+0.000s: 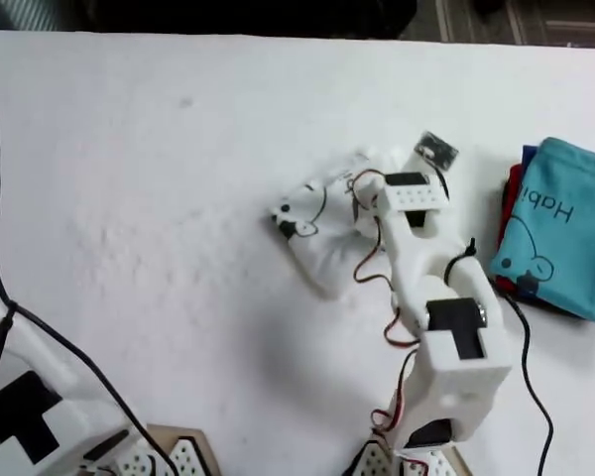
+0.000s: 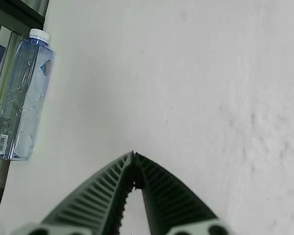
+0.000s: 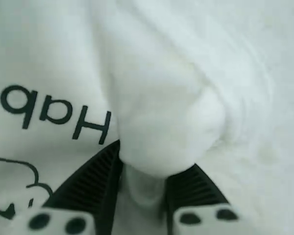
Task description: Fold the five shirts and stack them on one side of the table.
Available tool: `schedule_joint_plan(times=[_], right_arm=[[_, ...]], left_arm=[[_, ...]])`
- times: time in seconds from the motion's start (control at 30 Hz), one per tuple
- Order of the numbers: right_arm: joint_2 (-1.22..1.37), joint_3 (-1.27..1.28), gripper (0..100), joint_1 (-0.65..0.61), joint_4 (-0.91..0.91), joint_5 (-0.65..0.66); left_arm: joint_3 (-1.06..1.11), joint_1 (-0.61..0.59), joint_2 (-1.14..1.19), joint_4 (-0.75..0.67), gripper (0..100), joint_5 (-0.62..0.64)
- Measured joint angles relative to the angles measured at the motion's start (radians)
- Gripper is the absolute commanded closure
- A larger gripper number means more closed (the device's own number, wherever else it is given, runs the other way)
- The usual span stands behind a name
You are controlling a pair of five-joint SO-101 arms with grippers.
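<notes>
Right fingers [image 3: 95, 183]: you have them clamped on a bunched fold of the white shirt [image 1: 322, 238], with cloth squeezed between the two dark ribbed pads.
Left fingers [image 2: 108, 196]: pressed together tip to tip with nothing between them, over bare desk [image 1: 129, 198] well to the left of the white shirt.
White shirt: a folded packet near mid-desk with black print showing.
Right arm [image 1: 436, 288]: reaches from the near edge and ends right over the white shirt.
Left arm [image 1: 30, 416]: low at the near corner, far left of the white shirt.
Folded stack: right of the white shirt and apart from it. The teal shirt [image 1: 565, 233] lies on top, with red [image 1: 511, 208] and blue [image 1: 528, 156] edges beneath.
Water bottle [image 2: 22, 98]: clear with a white cap, at the desk's edge. You cannot tell its place relative to the white shirt.
</notes>
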Motion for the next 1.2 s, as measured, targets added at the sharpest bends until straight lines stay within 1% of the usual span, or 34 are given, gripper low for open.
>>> schedule_joint_plan(times=[0.07, 0.17, 0.4, 0.6, 0.7, 0.77, 0.87, 1.0, 1.13, 1.2], right_arm=[[-0.054, 0.0, 98.1, 0.006, 0.035, 0.083], [-0.146, 0.0, 98.1, 0.054, 0.074, 0.232], [-0.371, 0.0, 98.1, 0.242, 0.089, 0.603], [-0.52, 0.0, 98.1, 0.368, 0.089, 0.921], [-0.566, 0.0, 98.1, 0.425, 0.089, 1.059], [-0.589, 0.0, 98.1, 0.456, 0.089, 1.115], [-0.6, 0.0, 98.1, 0.511, 0.061, 1.162], [-0.586, 0.0, 98.1, 0.585, -0.006, 1.186], [-0.502, 0.0, 98.1, 0.637, -0.052, 1.189], [-0.479, 0.002, 98.1, 0.671, -0.077, 1.212]], left_arm=[[0.0, 0.0, 0.0, 0.0, 97, 0.0], [0.0, 0.0, 0.0, 0.0, 97, 0.0], [0.0, 0.0, 0.0, 0.0, 97, 0.0], [0.0, 0.0, 0.0, 0.0, 97, 0.0], [0.0, 0.012, 0.0, 0.0, 97, 0.0], [0.0, 0.025, 0.0, 0.0, 97, 0.0], [0.0, 0.037, 0.0, 0.0, 97, 0.0], [0.0, 0.049, 0.0, 0.0, 97, 0.0], [0.0, 0.054, 0.0, 0.0, 97, 0.0], [0.0, 0.054, 0.0, 0.0, 97, 0.0]])
